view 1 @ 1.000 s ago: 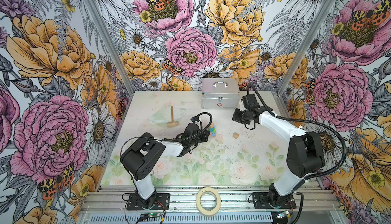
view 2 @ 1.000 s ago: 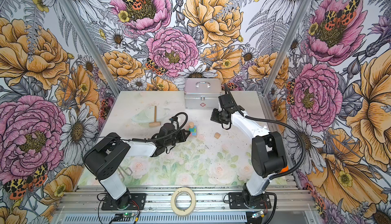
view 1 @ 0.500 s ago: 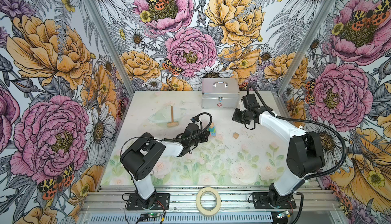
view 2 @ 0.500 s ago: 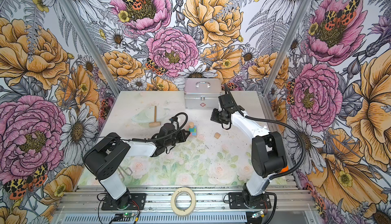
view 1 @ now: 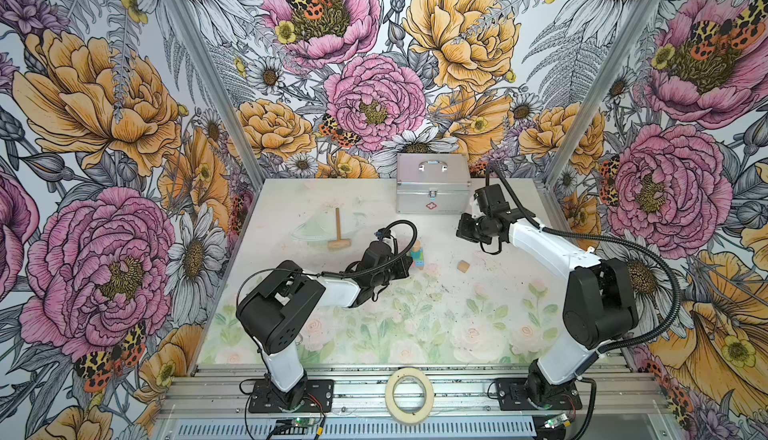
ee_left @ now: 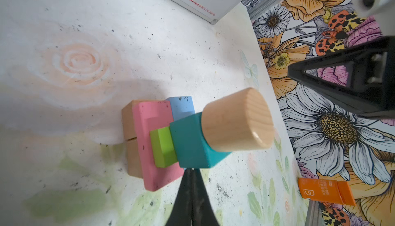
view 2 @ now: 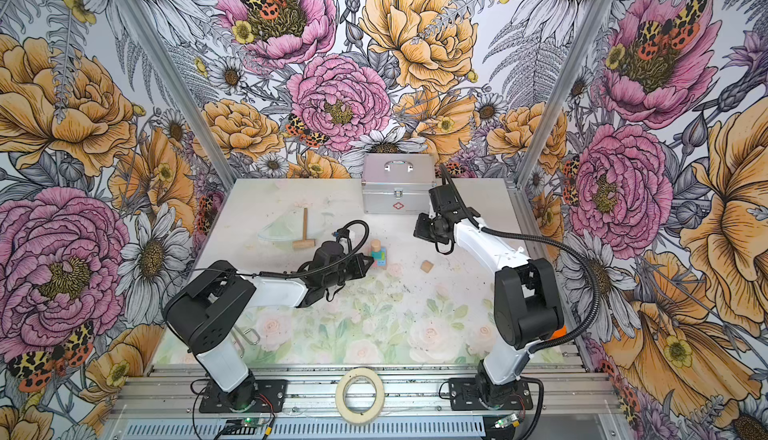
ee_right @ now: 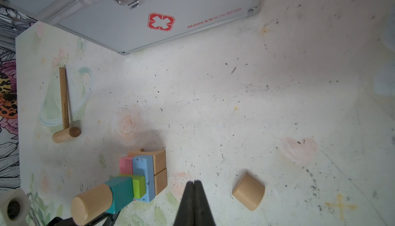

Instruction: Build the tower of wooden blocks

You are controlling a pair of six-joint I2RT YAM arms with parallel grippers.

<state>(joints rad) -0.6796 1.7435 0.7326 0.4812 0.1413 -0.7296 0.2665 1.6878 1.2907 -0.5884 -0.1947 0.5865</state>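
Observation:
The tower (view 1: 417, 253) stands mid-table in both top views (view 2: 377, 255). Close up it has tan blocks (ee_left: 130, 139) at the base, then a pink brick (ee_left: 154, 141) and a light blue brick (ee_left: 181, 107). Above those come a green block (ee_left: 163, 147), a teal cube (ee_left: 192, 141) and a tan cylinder (ee_left: 237, 120) topmost. My left gripper (ee_left: 193, 169) is shut and empty, its tips right beside the teal cube; contact cannot be told. A loose tan block (ee_right: 248, 191) lies to the tower's right (view 1: 463, 266). My right gripper (ee_right: 194, 182) hangs shut and empty above the table between the tower and that block.
A silver case (view 1: 432, 186) stands at the back, close behind my right wrist. A T-shaped wooden stick piece (view 1: 338, 230) lies left of the tower. A tape roll (view 1: 409, 388) rests on the front rail. An orange bottle (ee_left: 324, 192) shows at the table's edge.

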